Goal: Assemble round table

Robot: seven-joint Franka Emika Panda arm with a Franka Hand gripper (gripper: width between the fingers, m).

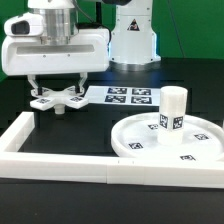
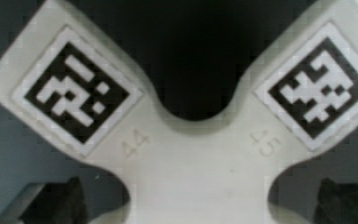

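End effector (image 1: 57,95) is fully open, fingers straddling the cross-shaped piece (image 1: 57,100) without closing on it; nothing is held. The cross-shaped piece lies flat on the black tabletop (image 1: 60,135), just beside the marker board (image 1: 127,96), toward the exterior view's left of it. Wrist view: two tagged arms of the cross-shaped piece (image 2: 176,150) fill the frame, dark fingertips (image 2: 51,200) at either side. Round disc (image 1: 150,145) sits near the marker board, against the white frame (image 1: 60,160). Cylinder leg (image 1: 173,110) stands upright on the disc.
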